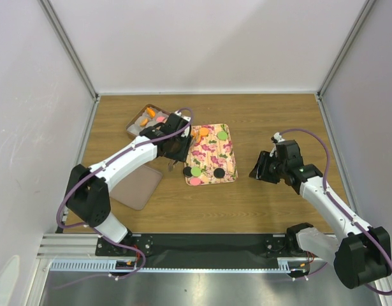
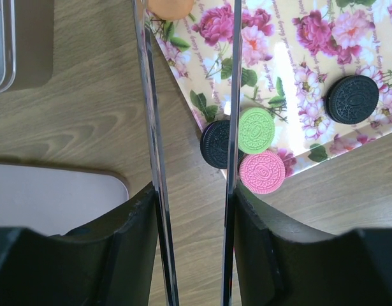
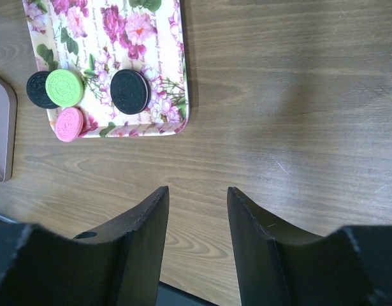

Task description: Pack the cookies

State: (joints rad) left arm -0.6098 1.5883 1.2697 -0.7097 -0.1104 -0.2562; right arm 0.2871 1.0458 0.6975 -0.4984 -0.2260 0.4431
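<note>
My left gripper (image 2: 189,127) partly open, holding metal tongs, over the corner of the floral tray (image 2: 278,64) by three cookies (image 2: 256,129); right gripper (image 3: 197,191) open, empty, above the desk (image 3: 278,95).

Cookies as seen from my wrist cameras and the overhead view. All are flat, round, embossed sandwich discs, most lying face up. At the near left corner of the floral tray (image 1: 215,153), a green cookie (image 2: 256,130) touches a black cookie (image 2: 215,144) at the tray's edge. A pink cookie (image 2: 262,172) sits just below them on the rim. A second black cookie (image 2: 352,99) lies apart, further right. At the far end lie a second green cookie (image 1: 221,135) and an orange cookie (image 1: 203,132). More orange cookies (image 1: 150,112) and a second pink cookie (image 1: 160,118) rest in the brown box (image 1: 135,122).
</note>
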